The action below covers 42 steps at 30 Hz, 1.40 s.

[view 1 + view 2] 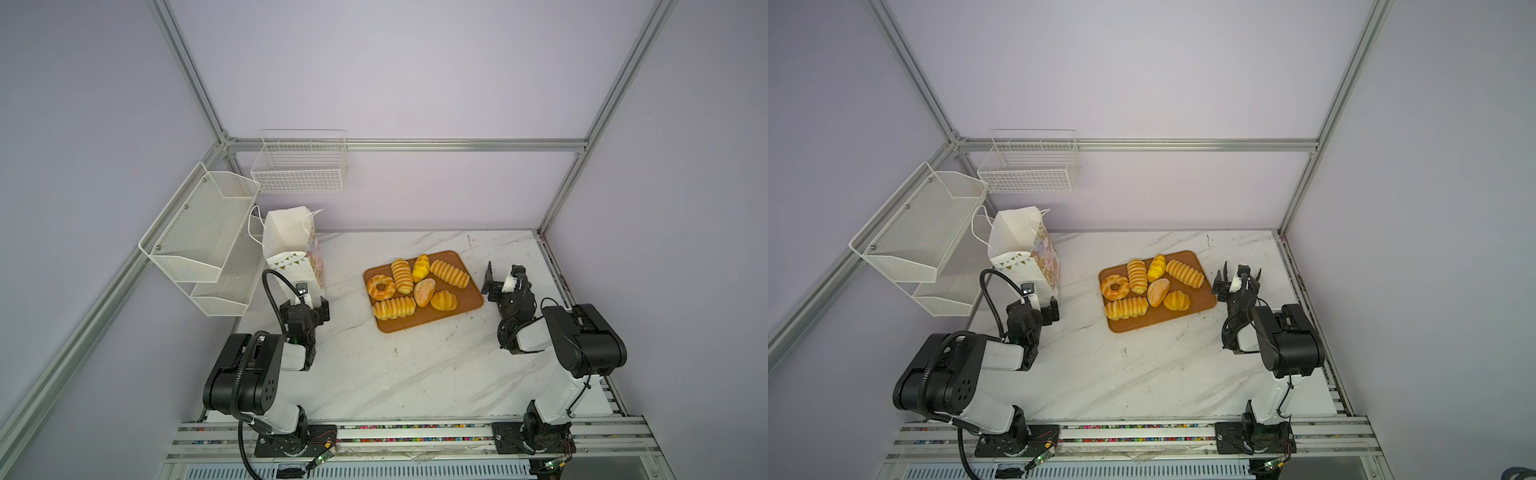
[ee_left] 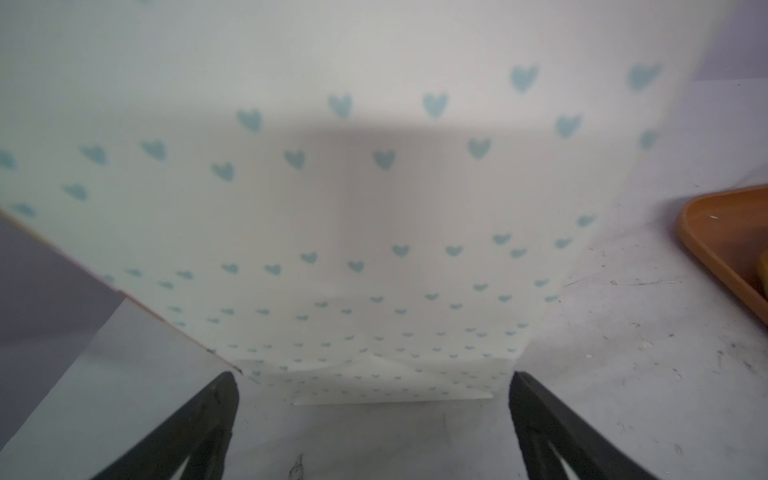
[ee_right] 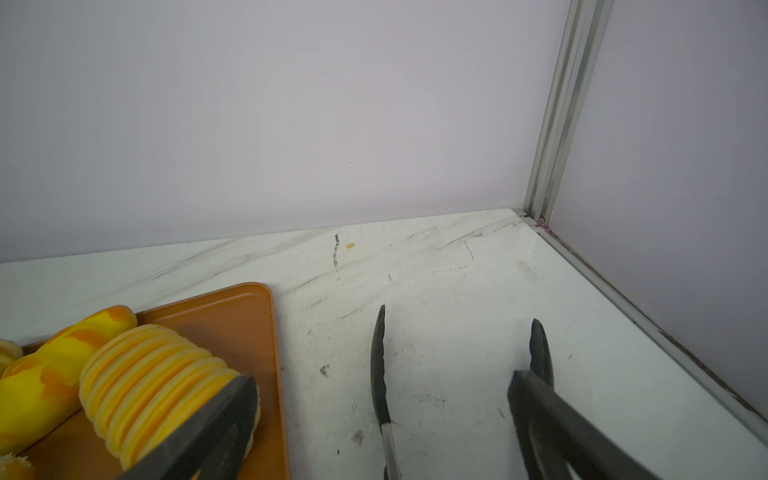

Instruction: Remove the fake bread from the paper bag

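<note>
The paper bag [image 1: 286,237] [image 1: 1017,232] stands upright at the table's back left with its mouth open; only white paper shows inside. Several pieces of fake bread [image 1: 424,291] [image 1: 1158,291] lie on an orange-brown tray [image 1: 415,328] mid-table: ridged rolls, a ring doughnut [image 1: 380,286], a seeded oval and buns. My left gripper [image 1: 307,301] [image 1: 1040,301] [image 2: 372,380] is open and empty, low at the bag's heart-printed end wall [image 2: 374,208]. My right gripper [image 1: 503,272] [image 1: 1242,270] [image 3: 382,382] is open and empty just right of the tray, one finger near the tray's edge.
Black-tipped tongs [image 3: 379,374] lie on the marble table between the right fingers. A white wire basket [image 1: 299,166] hangs on the back wall and a two-tier mesh shelf [image 1: 199,232] on the left wall, close behind the bag. Frame posts stand at the corners.
</note>
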Each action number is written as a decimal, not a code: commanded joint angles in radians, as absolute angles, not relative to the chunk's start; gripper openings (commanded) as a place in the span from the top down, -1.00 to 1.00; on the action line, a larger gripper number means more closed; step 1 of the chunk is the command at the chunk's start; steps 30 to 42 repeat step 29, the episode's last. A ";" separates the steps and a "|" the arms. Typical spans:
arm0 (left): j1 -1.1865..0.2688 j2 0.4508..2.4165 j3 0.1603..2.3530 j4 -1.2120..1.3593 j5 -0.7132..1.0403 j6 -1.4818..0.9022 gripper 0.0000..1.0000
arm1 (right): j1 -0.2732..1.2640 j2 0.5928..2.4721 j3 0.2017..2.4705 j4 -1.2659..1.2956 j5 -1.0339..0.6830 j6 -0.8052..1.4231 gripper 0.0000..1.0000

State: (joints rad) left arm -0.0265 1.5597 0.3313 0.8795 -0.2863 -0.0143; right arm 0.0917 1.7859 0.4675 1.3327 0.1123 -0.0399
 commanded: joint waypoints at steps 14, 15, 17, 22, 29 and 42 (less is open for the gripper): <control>-0.020 1.559 0.395 0.908 -0.277 -0.021 -0.99 | 0.091 1.778 0.468 1.338 0.122 -0.066 -0.95; -0.020 1.559 0.395 0.908 -0.277 -0.021 -1.00 | 0.091 1.779 0.468 1.338 0.123 -0.065 -0.95; -0.020 1.559 0.396 0.908 -0.277 -0.021 -1.00 | 0.091 1.779 0.468 1.338 0.123 -0.065 -0.95; -0.019 1.559 0.396 0.908 -0.277 -0.021 -1.00 | 0.091 1.782 0.471 1.335 0.124 -0.065 -0.95; -0.019 1.560 0.397 0.907 -0.276 -0.021 -0.99 | 0.094 1.780 0.466 1.342 0.125 -0.067 -0.95; -0.019 1.560 0.397 0.907 -0.276 -0.021 -0.99 | 0.094 1.780 0.466 1.342 0.125 -0.067 -0.95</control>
